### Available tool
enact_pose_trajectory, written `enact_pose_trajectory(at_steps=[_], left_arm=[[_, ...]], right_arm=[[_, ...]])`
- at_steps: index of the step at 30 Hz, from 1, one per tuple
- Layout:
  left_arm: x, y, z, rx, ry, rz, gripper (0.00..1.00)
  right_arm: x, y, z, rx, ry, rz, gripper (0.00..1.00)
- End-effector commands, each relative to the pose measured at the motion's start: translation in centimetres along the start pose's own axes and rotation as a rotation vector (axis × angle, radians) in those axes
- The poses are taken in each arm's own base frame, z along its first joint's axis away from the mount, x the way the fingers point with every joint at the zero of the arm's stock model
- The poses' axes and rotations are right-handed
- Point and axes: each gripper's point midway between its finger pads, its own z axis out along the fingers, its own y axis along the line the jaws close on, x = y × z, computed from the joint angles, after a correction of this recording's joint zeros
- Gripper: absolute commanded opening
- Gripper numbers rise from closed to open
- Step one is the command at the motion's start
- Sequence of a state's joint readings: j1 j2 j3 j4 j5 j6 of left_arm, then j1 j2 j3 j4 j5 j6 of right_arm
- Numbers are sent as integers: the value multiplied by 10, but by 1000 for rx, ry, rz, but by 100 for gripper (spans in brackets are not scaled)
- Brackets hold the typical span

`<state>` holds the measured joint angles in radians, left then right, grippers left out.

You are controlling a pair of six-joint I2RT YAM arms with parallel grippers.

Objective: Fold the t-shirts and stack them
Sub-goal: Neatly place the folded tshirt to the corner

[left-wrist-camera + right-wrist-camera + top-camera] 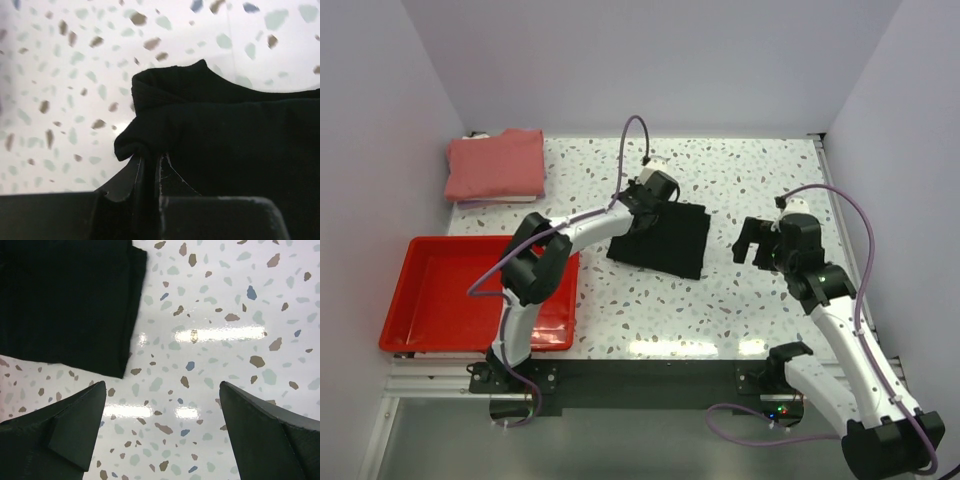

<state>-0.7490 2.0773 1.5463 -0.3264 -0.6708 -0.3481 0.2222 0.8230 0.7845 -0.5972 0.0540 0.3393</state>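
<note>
The black t-shirt lies folded into a rectangle in the middle of the speckled table. My left gripper sits at its far left corner and is shut on a pinch of the black cloth. In the left wrist view the fabric bunches up between the closed fingers. The salmon-pink t-shirt lies folded at the far left corner of the table. My right gripper hovers to the right of the black shirt, open and holding nothing. In the right wrist view the shirt's corner lies ahead and left of the right gripper.
A red plastic tray sits at the near left, partly under the left arm. White walls enclose the table on the left, back and right.
</note>
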Motion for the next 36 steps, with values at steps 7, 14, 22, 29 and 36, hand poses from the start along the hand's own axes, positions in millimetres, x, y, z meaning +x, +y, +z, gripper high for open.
enact_pose_trajectory(at_steps=[7,14,22,29,36], left_arm=[[-107,123,1,-290,-198,94,0],[-147,201,11,-497,-260,209,0],[-177,275,14,-691,-261,333,0],[-195,310,5,-710,-289,359,0],[-215,330,-11,-695,-356,369,0]], right_arm=[[-21,-4,6,32,-103,29,99],[-14,-6,23,50,-66,25,99],[-8,-13,30,90,-52,31,99],[-9,-17,31,110,-54,28,99],[-7,-21,34,131,-47,26,99]])
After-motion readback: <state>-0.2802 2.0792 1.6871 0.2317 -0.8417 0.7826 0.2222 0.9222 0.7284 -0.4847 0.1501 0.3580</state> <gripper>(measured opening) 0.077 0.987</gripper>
